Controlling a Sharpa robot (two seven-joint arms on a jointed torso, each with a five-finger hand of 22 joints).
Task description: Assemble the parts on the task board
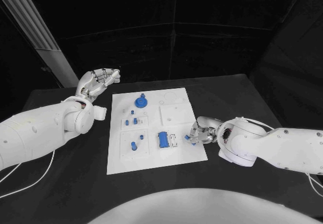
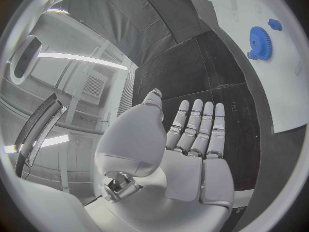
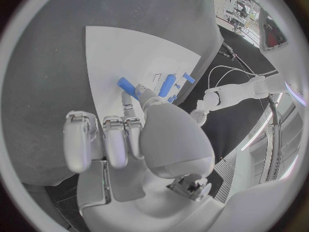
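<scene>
The task board (image 1: pixel 156 130) is the reference here: a white plate lying lengthwise away from the robot on the black table (image 1: pixel 60 186).

At the board's right edge, towards its near end, the right hand (image 1: pixel 200 132) rests with its fingers drawn together around a small blue peg (image 3: pixel 126 85). The right wrist view shows the peg sticking out beyond the fingertips over the white surface, seemingly pinched between thumb and a finger, with the other fingers curled beside it. The likely reason for this low, close position is that the peg is meant for one of the sockets nearby; just left of the hand on the board lies a blue rectangular block (image 1: pixel 163 139) beside a small white bracket.

The left hand (image 1: pixel 99 80) is held up off the board's far left corner, well apart from every part. Its fingers are straight and lie side by side, holding nothing. It appears parked there to leave the board free for the other arm.

A blue gear (image 1: pixel 141 101) stands at the board's far end, nearest the left hand. Several small blue pins (image 1: pixel 135 121) stand in the left-hand panels around the board's middle and near end.

Open table lies to the left of the board and beyond its far end. The right side is tighter, since the right forearm sits just beside that edge.
</scene>
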